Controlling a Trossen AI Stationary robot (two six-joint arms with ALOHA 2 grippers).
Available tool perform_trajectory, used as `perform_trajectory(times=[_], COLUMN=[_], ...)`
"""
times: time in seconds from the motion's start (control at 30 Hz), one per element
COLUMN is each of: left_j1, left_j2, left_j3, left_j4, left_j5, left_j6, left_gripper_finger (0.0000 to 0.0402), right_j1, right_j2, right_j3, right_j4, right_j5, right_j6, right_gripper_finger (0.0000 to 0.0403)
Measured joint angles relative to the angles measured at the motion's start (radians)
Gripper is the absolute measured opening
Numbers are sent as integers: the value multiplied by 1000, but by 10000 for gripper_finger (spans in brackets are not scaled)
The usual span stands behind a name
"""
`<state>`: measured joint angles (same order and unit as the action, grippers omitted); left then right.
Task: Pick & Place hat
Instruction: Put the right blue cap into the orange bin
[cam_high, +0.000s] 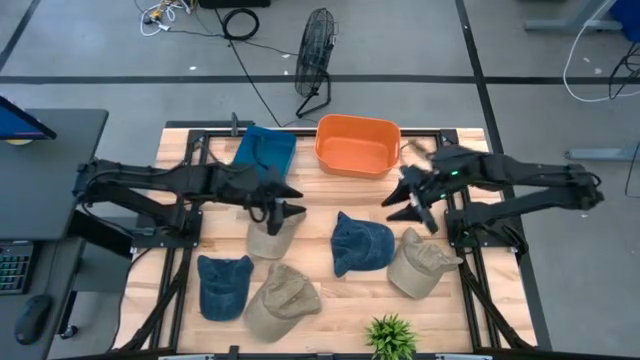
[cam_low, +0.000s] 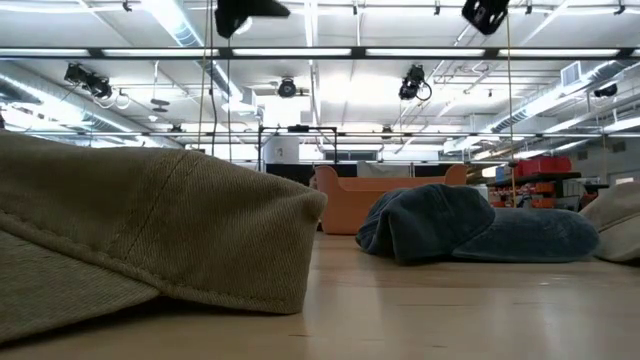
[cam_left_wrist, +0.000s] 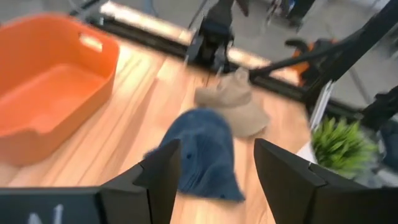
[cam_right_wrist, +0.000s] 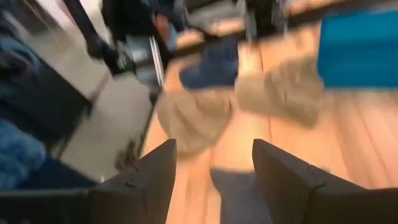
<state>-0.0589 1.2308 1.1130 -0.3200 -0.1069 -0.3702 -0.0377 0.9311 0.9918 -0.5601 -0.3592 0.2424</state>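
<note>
Several caps lie crown-up on the wooden table. In the high view there are two denim-blue ones (cam_high: 360, 243) (cam_high: 223, 283) and three tan ones (cam_high: 268, 238) (cam_high: 283, 300) (cam_high: 420, 262). My left gripper (cam_high: 293, 200) hovers open above the far edge of the tan cap nearest it. Its wrist view looks between the open fingers (cam_left_wrist: 216, 149) at the middle blue cap (cam_left_wrist: 205, 155) and a tan cap (cam_left_wrist: 233, 102). My right gripper (cam_high: 392, 208) hangs open in the air beyond the middle blue cap, its fingers (cam_right_wrist: 213, 146) spread over bare wood.
An orange bin (cam_high: 357, 145) and a blue bin (cam_high: 265, 150) stand side by side at the table's far edge. A small green plant (cam_high: 390, 335) sits at the near edge. In the low view a tan cap (cam_low: 150, 230) fills the foreground. Bare wood lies between the two grippers.
</note>
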Motion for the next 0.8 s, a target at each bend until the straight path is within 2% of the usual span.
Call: perform_trajectory(times=[0.1,0.27,0.33,0.47,0.67,0.8], left_j1=[0,0,1,1,8,7], left_j2=[22,35,34,30,30,30], left_j3=[0,0,1,1,1,1], left_j4=[-14,2,9,10,9,10], left_j5=[0,-1,-4,-24,-27,-27], left_j6=[4,41,41,41,42,37], left_gripper_finger=[228,257,264,265,264,264], right_j1=[39,105,110,109,110,110], right_j2=[88,249,308,430,567,629], right_j3=[0,0,-1,-1,-1,-1], right_j4=[-47,-43,-46,-36,8,11], right_j5=[3,2,4,98,220,240], right_j6=[-30,-208,-228,-221,-594,-752], right_gripper_finger=[217,217,217,217,217,217])
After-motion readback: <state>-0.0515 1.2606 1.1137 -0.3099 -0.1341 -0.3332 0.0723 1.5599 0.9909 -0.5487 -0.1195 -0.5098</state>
